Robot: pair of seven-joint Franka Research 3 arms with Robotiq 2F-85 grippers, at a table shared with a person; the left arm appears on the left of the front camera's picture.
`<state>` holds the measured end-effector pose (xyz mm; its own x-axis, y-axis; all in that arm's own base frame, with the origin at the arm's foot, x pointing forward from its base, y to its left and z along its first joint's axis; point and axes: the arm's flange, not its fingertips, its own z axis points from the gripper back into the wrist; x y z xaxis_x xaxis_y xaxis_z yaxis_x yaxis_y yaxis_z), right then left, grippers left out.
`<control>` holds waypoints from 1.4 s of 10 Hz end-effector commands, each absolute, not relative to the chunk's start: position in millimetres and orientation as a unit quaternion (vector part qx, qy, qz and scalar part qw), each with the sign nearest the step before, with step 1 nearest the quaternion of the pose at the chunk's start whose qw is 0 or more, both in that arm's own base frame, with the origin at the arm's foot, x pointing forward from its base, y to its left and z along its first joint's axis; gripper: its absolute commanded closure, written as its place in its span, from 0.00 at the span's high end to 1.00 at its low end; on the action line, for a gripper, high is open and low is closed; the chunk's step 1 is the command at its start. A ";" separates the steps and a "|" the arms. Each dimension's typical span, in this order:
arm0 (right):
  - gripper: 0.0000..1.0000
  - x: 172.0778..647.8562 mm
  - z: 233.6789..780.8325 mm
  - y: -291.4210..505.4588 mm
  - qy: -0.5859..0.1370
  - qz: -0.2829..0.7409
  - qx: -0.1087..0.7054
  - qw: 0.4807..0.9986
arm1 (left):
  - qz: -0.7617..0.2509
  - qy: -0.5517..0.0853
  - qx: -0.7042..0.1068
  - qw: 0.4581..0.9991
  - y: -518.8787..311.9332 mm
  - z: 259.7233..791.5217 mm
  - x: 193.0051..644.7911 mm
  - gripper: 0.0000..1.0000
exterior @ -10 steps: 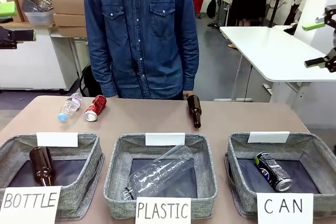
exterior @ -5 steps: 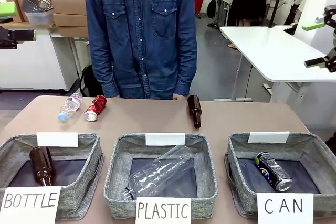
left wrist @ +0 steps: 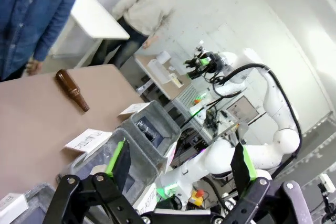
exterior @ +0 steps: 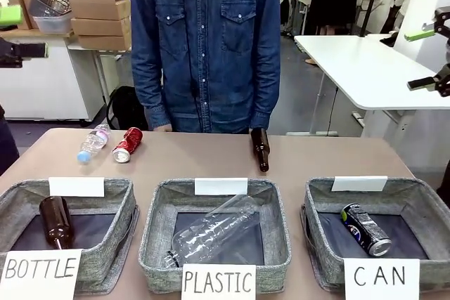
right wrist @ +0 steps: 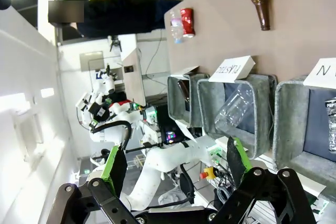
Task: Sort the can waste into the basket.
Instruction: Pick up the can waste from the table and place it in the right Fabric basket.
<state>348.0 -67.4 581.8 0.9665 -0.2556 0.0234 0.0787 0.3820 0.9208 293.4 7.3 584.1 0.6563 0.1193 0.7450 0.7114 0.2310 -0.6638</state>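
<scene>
I see my left gripper (exterior: 17, 31) and right gripper (exterior: 426, 59) both spread wide, empty. The red can (exterior: 128, 145) lies on the counter (exterior: 204, 163) below the left one. The dark can (exterior: 365, 229) sits in the basket (exterior: 411, 185) beneath the right one.

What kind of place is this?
Probably a robot lab or workshop: a white robot arm is mounted nearby, brown cardboard boxes are stacked behind the person, and a square grey fabric basket signed CAN sits ready for sorting.
</scene>
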 end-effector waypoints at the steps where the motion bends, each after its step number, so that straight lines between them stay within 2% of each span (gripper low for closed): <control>1: 1.00 350.5 583.9 -70.2 -0.083 -0.090 0.542 0.831 | -0.213 -0.307 -0.504 0.779 18.2 585.1 304.6 1.00; 2: 1.00 350.5 583.9 -70.2 -0.083 -0.090 0.542 0.831 | -0.206 -0.279 -0.469 0.813 29.3 582.2 309.4 1.00; 4: 1.00 350.5 583.9 -70.2 -0.083 -0.090 0.542 0.831 | -0.178 -0.284 -0.392 0.857 45.6 580.7 318.0 1.00; 5: 1.00 350.5 583.9 -70.2 -0.083 -0.090 0.542 0.831 | -0.177 -0.303 -0.407 0.844 50.1 583.7 325.0 1.00; 8: 1.00 350.5 583.9 -70.2 -0.083 -0.090 0.542 0.831 | -0.161 -0.286 -0.403 0.854 66.4 586.2 360.4 1.00; 11: 1.00 350.5 583.9 -70.2 -0.083 -0.090 0.542 0.831 | -0.171 -0.350 -0.413 0.823 99.7 621.0 309.7 1.00; 13: 1.00 350.5 583.9 -70.2 -0.083 -0.090 0.542 0.831 | -0.169 -0.376 -0.405 0.816 106.2 625.1 277.8 1.00; 14: 1.00 350.5 583.9 -70.2 -0.083 -0.090 0.542 0.831 | -0.169 -0.372 -0.406 0.818 105.8 622.7 275.6 1.00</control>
<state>349.9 -68.2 583.2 0.9665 -0.2555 0.0248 0.0780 0.3842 0.9200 277.7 112.5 635.7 0.6517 0.0303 0.7579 0.5899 0.6080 -0.5315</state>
